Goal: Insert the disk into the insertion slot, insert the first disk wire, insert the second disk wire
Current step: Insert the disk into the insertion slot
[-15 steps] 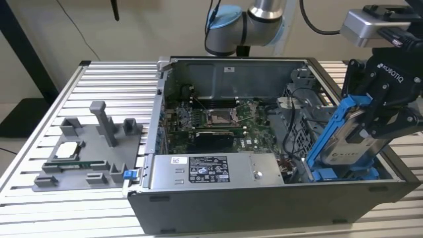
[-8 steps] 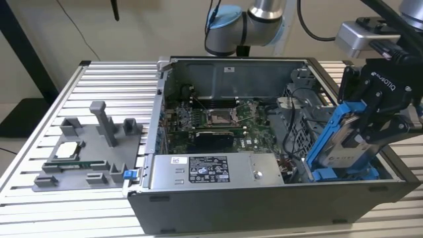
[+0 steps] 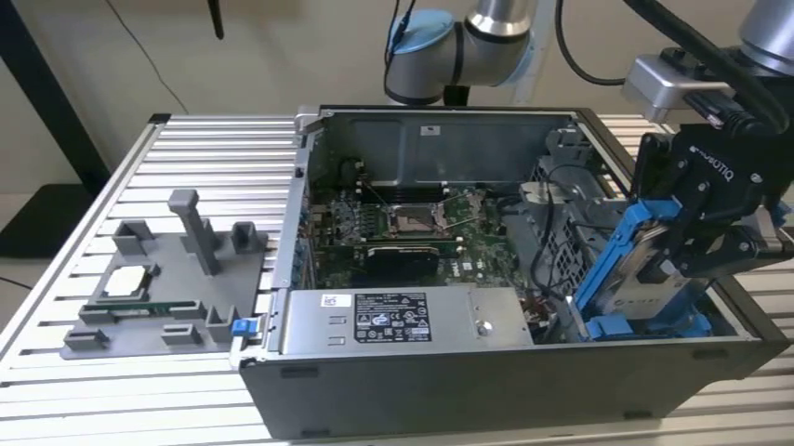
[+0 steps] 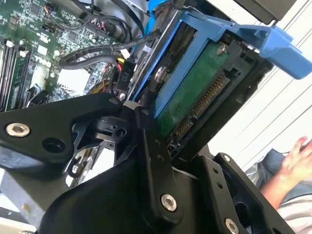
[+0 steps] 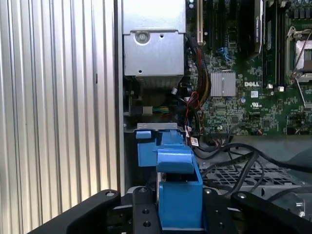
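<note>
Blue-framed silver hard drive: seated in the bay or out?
Out: the silver-grey hard drive in its blue plastic carrier stands tilted, top end above the grey computer case, clamped in the black gripper.

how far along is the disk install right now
Nothing is finished yet. In hand: the hand grips the disk, tilted steeply at the insertion slot, not seated. Left: seating it, then both wires; the disk's connector is bare and black cables lie loose inside the case.
</note>
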